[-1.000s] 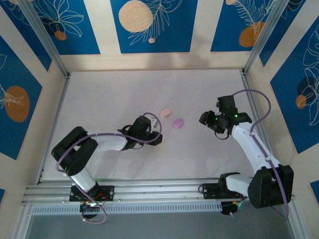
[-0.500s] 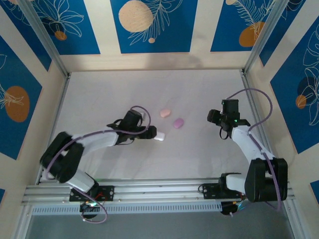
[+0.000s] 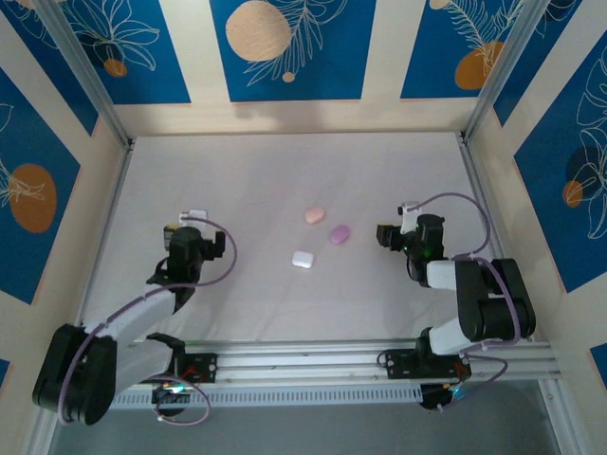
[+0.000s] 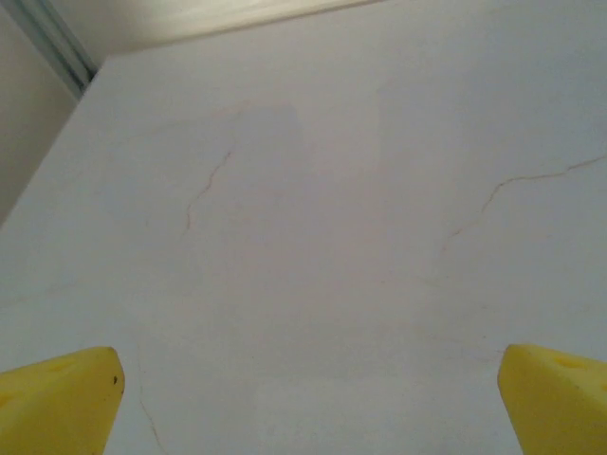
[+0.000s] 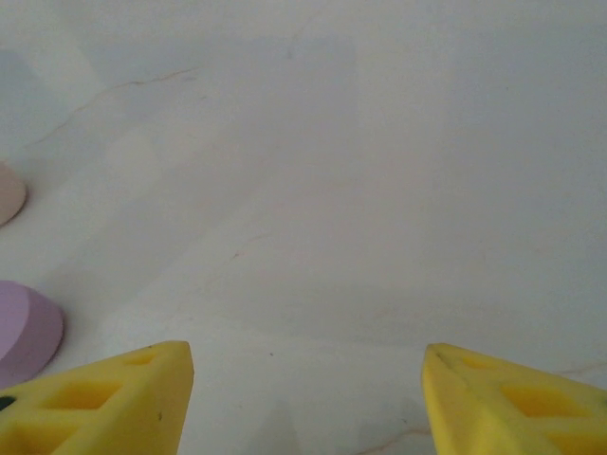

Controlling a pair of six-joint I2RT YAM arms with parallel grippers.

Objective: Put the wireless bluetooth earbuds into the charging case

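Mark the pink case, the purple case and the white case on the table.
pink case (image 3: pixel 315 215): top external view, middle of its top surface.
purple case (image 3: pixel 339 234): top external view, middle of its top surface.
white case (image 3: pixel 303 260): top external view, middle of its top surface.

White-and-black jointed arms (image 3: pixel 142 305), looping purple cables (image 3: pixel 455 195), wedge-shaped yellow fingers (image 5: pixel 503 398) with square recesses.

White tabletop (image 3: pixel 247 180), blue-and-cream leaf-patterned walls (image 3: pixel 322 57), aluminium corner posts (image 3: pixel 86 81)

Clustered mid-way on the worktop (image 3: pixel 237 171), all apart: rearmost case (image 3: pixel 315 215), second case (image 3: pixel 340 234) just right and nearer, third case (image 3: pixel 303 259) nearest, leftmost.
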